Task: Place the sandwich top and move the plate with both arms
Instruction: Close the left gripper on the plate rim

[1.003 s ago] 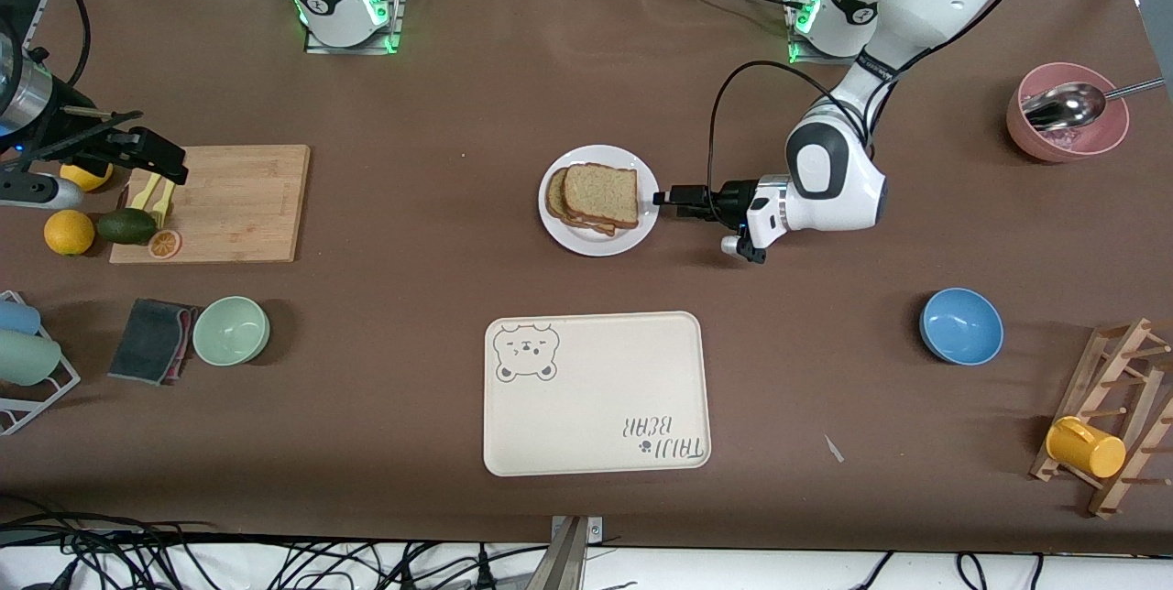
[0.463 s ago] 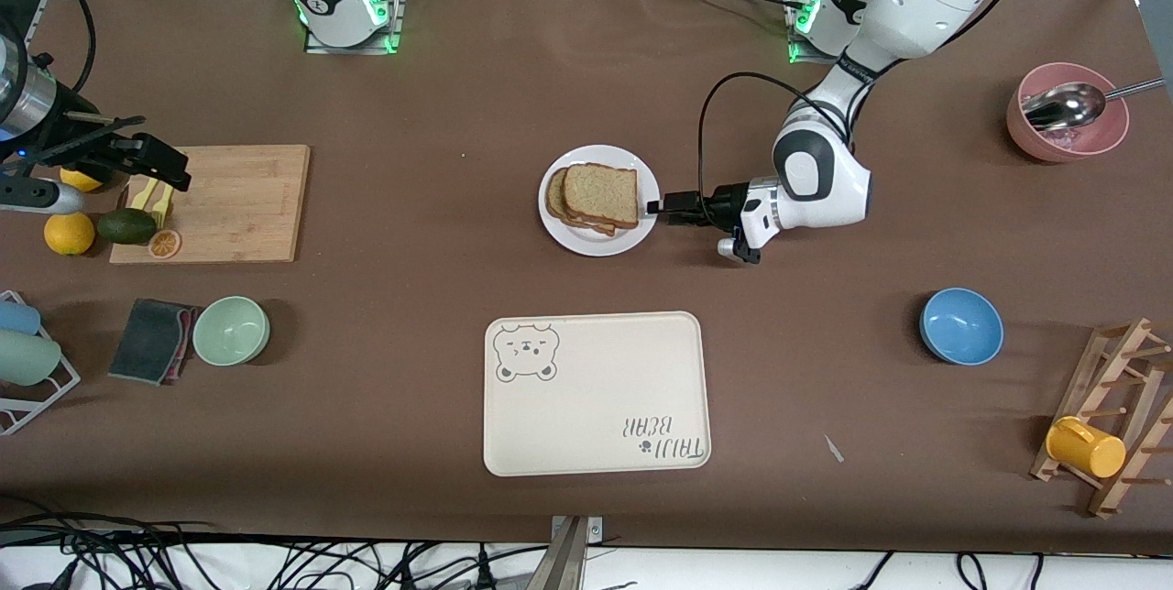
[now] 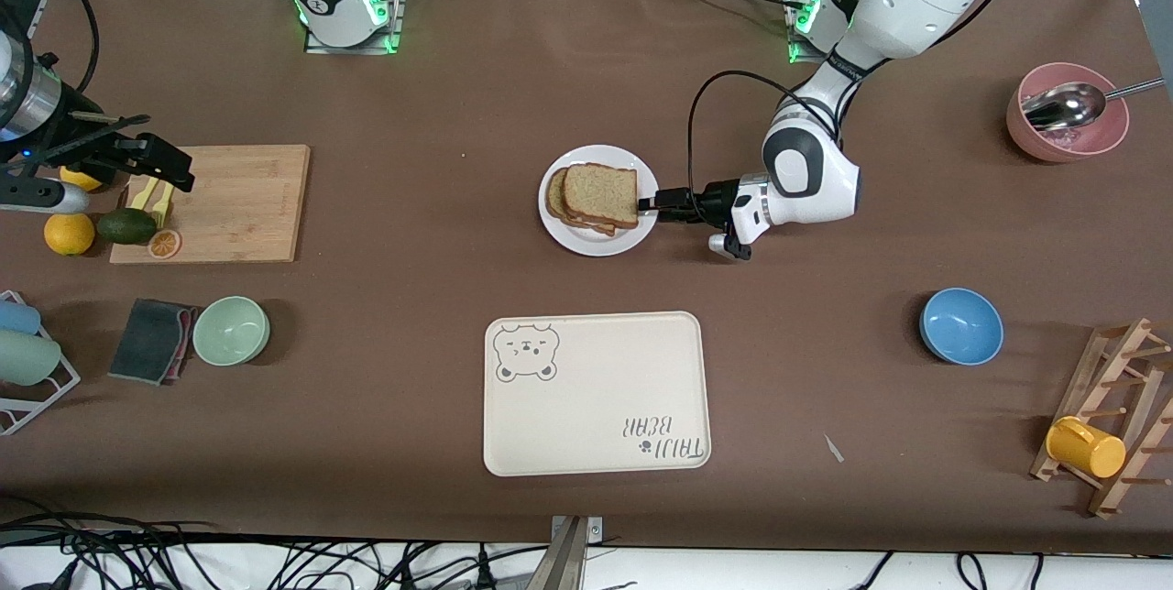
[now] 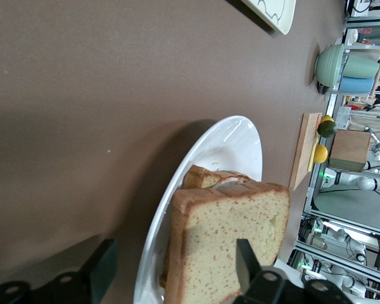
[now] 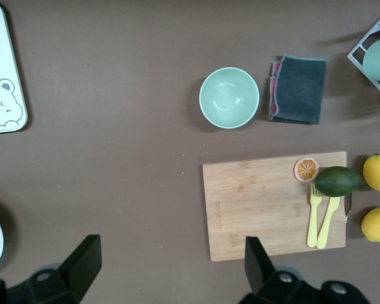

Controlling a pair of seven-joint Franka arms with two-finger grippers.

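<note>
Right gripper hangs wide open over the cutting board, empty, waiting. One plate mid-table, two bread slices stacked, sandwich top uppermost. Left gripper has slid in from a second ago: fingers now straddle the plate rim, still apart, nothing gripped.

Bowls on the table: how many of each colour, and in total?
Green bowl: 1
Blue bowl: 1
Pink bowl, with a metal spoon in it: 1
Total: 3
</note>
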